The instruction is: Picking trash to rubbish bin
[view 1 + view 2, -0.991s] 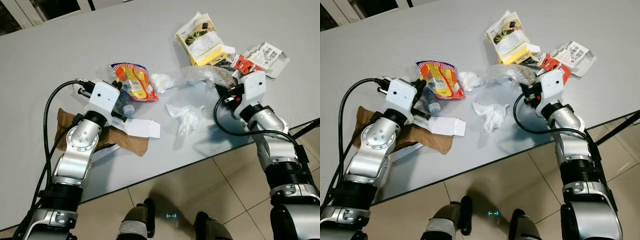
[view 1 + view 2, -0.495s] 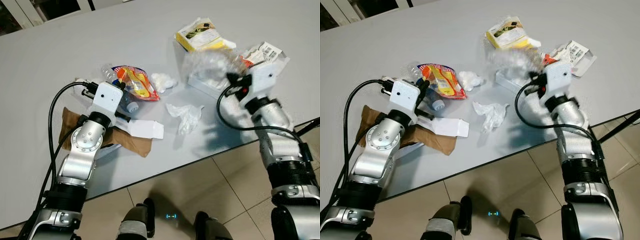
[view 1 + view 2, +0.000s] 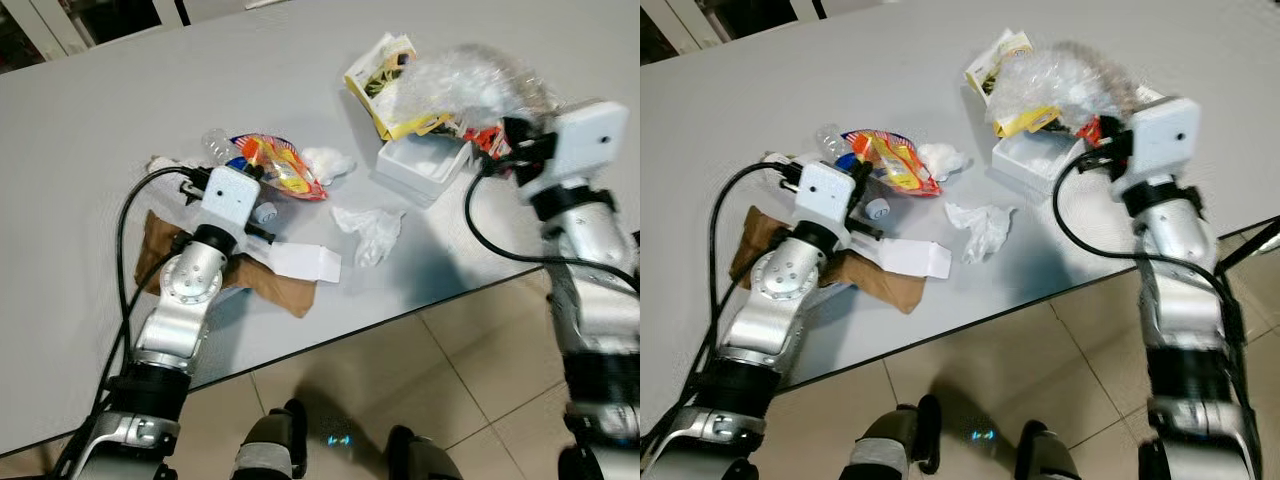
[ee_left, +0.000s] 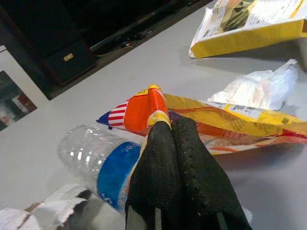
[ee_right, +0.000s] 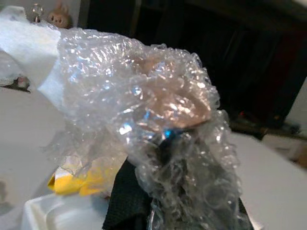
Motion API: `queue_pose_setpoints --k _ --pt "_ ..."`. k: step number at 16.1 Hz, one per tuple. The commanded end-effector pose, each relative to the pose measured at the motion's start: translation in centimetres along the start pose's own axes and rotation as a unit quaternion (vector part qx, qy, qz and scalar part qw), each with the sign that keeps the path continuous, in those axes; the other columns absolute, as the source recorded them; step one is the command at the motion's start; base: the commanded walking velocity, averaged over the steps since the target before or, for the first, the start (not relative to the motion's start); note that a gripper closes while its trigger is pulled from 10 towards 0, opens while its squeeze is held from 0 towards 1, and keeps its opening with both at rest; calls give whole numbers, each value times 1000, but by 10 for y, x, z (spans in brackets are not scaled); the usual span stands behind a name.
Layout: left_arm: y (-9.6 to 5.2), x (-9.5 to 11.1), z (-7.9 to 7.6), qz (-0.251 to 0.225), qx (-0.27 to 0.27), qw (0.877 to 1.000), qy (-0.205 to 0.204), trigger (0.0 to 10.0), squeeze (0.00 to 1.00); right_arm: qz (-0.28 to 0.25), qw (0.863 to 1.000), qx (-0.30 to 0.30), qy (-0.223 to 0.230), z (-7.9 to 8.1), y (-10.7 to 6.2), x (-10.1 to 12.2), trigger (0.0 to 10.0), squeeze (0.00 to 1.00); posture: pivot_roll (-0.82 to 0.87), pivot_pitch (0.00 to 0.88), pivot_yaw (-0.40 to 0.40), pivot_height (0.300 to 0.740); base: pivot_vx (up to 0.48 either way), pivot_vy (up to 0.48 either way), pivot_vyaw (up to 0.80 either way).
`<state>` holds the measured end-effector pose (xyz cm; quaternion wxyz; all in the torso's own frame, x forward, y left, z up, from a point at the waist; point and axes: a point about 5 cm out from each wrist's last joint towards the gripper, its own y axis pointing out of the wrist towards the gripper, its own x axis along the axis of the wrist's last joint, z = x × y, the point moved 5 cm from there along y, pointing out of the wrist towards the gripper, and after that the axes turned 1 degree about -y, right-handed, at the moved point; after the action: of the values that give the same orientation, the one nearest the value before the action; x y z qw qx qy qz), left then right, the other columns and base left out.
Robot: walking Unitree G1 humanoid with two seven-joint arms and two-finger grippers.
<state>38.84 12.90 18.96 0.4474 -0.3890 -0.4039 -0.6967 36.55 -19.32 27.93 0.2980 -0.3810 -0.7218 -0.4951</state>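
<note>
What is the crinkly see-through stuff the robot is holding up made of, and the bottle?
The wrap in the right gripper looks like bubble wrap: clear, shiny plastic covered in little air bubbles. The bottle looks like clear, ridged plastic with a blue label.

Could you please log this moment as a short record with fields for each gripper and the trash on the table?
left gripper: shut on the snack wrapper, beside the plastic bottle
right gripper: raised above the table, shut on the bubble wrap
uncovered: white tray
loose trash: crumpled tissue, yellow packet, brown paper bag
</note>
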Motion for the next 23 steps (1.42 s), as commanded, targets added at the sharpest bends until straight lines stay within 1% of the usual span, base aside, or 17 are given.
queue_pose_setpoints --k 1,2,3,4,5,6,8,10,11,14,16,19,23 --pt "1 -7 -5 9 1 1000 -3 0 0 -9 1000 -16 -16 -5 -10 14 0 0 214 179 39 740 0 0 0" --pt "1 -8 -7 11 1 1000 -5 0 0 -10 1000 -20 -19 -5 -14 17 0 0 211 178 39 740 0 0 0" --pt "2 -10 -10 13 2 1000 -11 0 0 -6 999 -28 -27 -6 -22 20 0 0 191 165 33 740 0 0 0" --pt "2 -11 -11 14 3 1000 -14 0 0 -2 999 -36 -26 -6 -27 22 4471 0 182 160 31 740 0 0 0" --pt "3 -12 -15 14 3 1000 -20 0 0 9 998 -57 -24 -9 -35 23 10000 0 170 153 29 740 0 0 0" --pt "5 -12 -17 11 4 1000 -26 0 0 19 996 -88 -7 -12 -45 23 10000 0 153 139 24 740 0 0 0" --pt "12 -6 -19 0 12 999 -37 0 0 41 991 -124 1 -8 -64 21 10000 0 130 120 21 740 0 0 0" --pt "18 5 -19 -18 20 999 -44 0 0 58 988 -146 6 -6 -76 18 10000 0 114 109 20 740 0 0 319" --pt "22 16 -19 -37 27 998 -48 0 0 69 985 -157 11 -7 -81 17 10000 0 106 107 17 740 0 0 800" --pt "24 29 -17 -63 28 996 -52 0 0 81 984 -158 11 -3 -86 17 10000 0 102 108 14 740 0 0 800" --pt "21 38 -11 -84 35 995 -45 0 0 95 983 -156 9 2 -91 14 10000 0 103 108 6 740 0 0 800" --pt "17 40 -10 -93 38 994 -35 0 0 103 983 -149 15 7 -92 12 10000 0 106 108 -1 740 0 0 800" --pt "16 42 -12 -95 39 994 -38 0 0 110 983 -144 18 12 -92 10 10000 0 107 107 -5 740 0 0 800"
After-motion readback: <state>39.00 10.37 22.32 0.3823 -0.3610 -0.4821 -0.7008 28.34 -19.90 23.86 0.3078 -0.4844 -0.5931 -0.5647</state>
